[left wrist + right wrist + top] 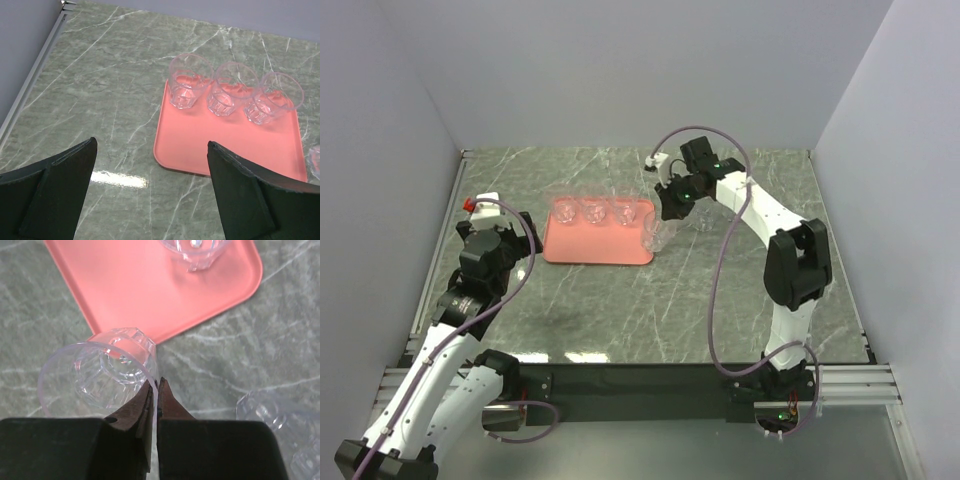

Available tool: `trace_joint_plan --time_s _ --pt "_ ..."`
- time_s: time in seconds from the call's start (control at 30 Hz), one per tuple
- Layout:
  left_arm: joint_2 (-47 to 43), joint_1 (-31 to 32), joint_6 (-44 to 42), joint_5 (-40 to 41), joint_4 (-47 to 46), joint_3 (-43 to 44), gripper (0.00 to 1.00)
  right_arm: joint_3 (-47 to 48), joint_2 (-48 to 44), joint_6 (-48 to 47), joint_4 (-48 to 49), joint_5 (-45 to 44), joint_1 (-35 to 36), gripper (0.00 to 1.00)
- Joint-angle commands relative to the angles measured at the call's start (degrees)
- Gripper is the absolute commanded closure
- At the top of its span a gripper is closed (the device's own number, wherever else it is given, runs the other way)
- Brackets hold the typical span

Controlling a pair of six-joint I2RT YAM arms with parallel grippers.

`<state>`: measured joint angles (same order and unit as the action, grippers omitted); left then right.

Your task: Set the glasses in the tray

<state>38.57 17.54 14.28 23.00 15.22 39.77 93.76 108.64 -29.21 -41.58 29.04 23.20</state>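
The jaws of the right gripper (155,390) are pinched together on the rim wall of a small clear round drinking glass (100,375), one finger inside the mouth and one outside. The base of this glass sits over the corner of the flat salmon-pink rectangular tray (150,290), at its right near end in the top view; whether it rests on the rim or hangs just above it cannot be told. The jaws of the left gripper (150,190) stand wide apart with nothing between them, above the grey-green marbled table top (100,100) and near the tray's left end. Three more clear glasses (232,87) stand upright in a row along the tray's far edge, close beside one another. Another clear glass (280,415) stands on the table just to the right of the right gripper, off the tray.
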Motion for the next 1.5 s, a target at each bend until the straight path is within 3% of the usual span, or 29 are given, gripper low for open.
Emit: trace_joint_plan --time_s 0.0,0.33,0.83,1.1,1.47 --pt "0.19 -0.4 -0.31 0.38 -2.65 0.13 0.03 5.12 2.36 2.93 2.56 -1.69 1.93 1.0" --pt "-0.24 -0.75 -0.13 0.55 -2.83 0.13 0.03 13.72 8.42 4.86 3.44 -8.02 10.46 1.0" --pt "-4.9 -0.93 2.15 12.15 -3.09 -0.66 0.03 34.81 23.62 21.56 5.81 -16.82 21.71 1.0" --pt "-5.78 -0.93 2.33 12.68 -3.18 -0.83 0.03 38.69 27.67 22.62 8.45 -22.35 26.97 1.0" --pt "-5.78 -0.93 2.07 11.63 -3.18 -0.75 0.03 39.66 30.31 21.39 9.41 -24.64 28.83 0.89"
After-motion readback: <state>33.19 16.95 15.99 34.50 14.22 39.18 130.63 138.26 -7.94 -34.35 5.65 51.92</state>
